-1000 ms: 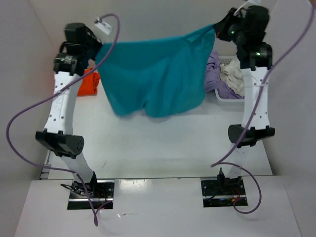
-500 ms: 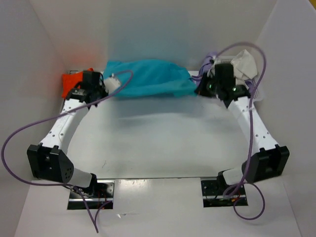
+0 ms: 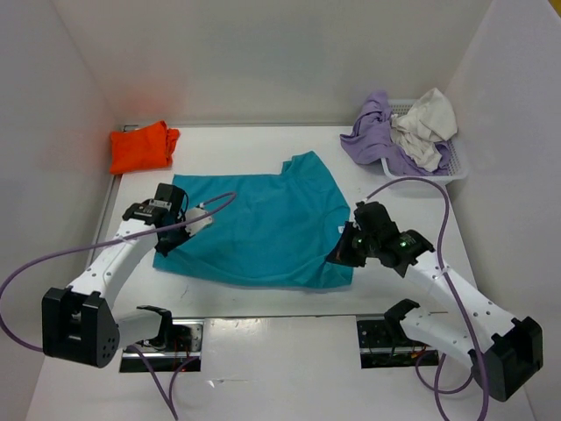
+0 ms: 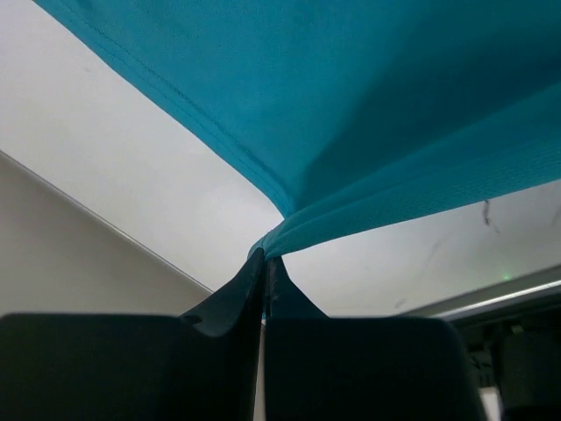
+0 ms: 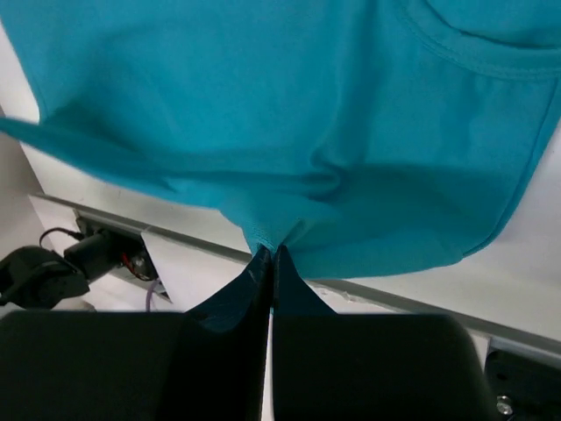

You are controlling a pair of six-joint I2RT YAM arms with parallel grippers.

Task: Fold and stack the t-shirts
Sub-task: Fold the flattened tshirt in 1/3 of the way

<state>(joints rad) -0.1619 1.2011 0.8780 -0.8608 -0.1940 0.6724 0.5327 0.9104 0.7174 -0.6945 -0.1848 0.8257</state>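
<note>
you have left gripper (image 4: 265, 260) and right gripper (image 5: 272, 254) each clamped on the teal-blue t-shirt (image 3: 263, 224), spread on the table (image 3: 263, 149).

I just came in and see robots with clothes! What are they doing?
The left arm and the right arm each have jaws shut on a near corner of the teal-blue t-shirt, spread on the table. The orange t-shirt sits folded at the far left. The lavender t-shirt and off-white t-shirt lie heaped at the basket, not yet folded.
</note>
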